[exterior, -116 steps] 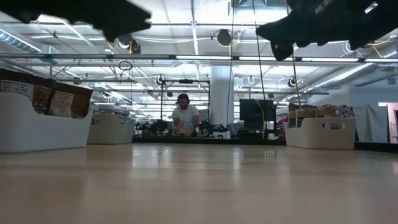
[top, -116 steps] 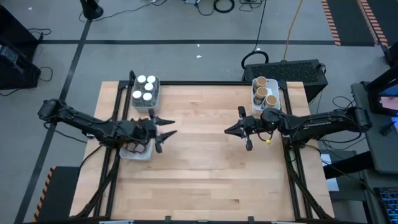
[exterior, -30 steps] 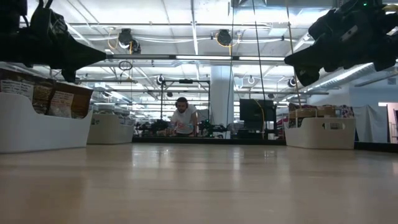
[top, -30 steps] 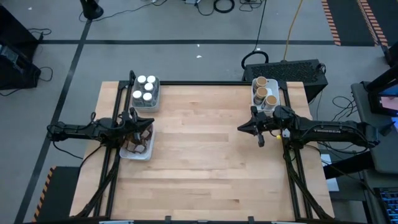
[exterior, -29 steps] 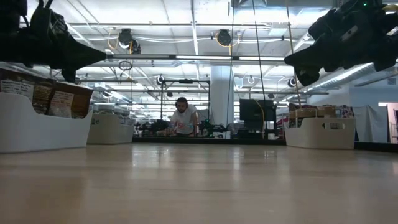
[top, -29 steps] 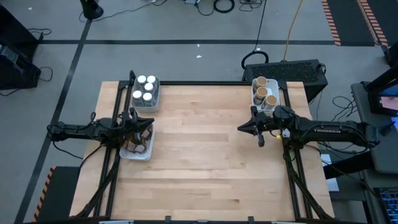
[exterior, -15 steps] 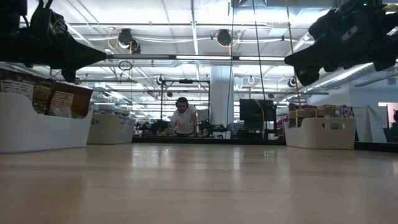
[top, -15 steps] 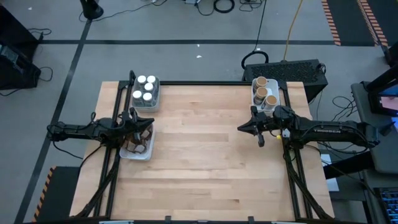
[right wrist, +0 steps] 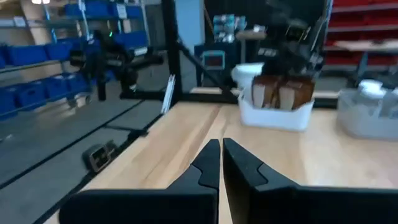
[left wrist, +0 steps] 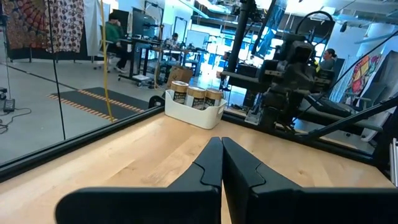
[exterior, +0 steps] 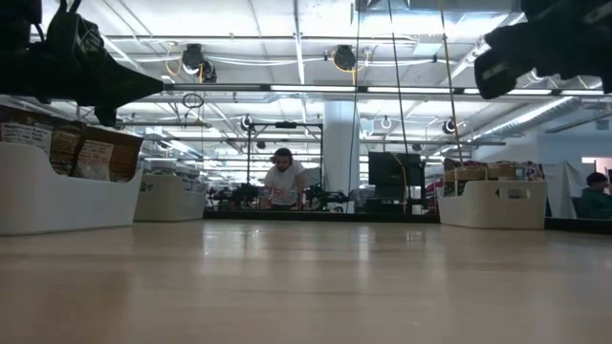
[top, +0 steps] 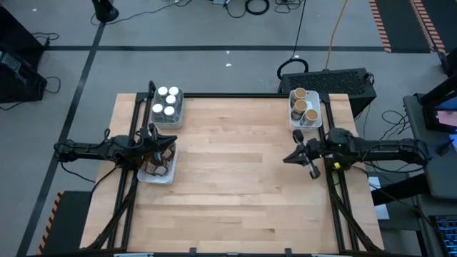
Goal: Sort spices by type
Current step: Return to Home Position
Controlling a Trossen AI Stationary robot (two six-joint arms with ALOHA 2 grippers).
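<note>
Now shut, empty: left gripper (top: 173,142), right gripper (top: 288,158).
Beneath the left, brown packets (top: 161,167); near the right, cork-topped jars (top: 303,107).

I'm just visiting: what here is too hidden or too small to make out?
High view: the left gripper covers part of the brown packets, so their count is unclear.
Low view: the wall of the far left tray hides its contents.
Left wrist view: the labels on the cork-topped jars are too small to read.

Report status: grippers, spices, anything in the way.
Left gripper shut, empty, over brown packets. Right gripper shut, empty, near cork-topped jars. White-lidded jars in own tray. No loose spices seen.
</note>
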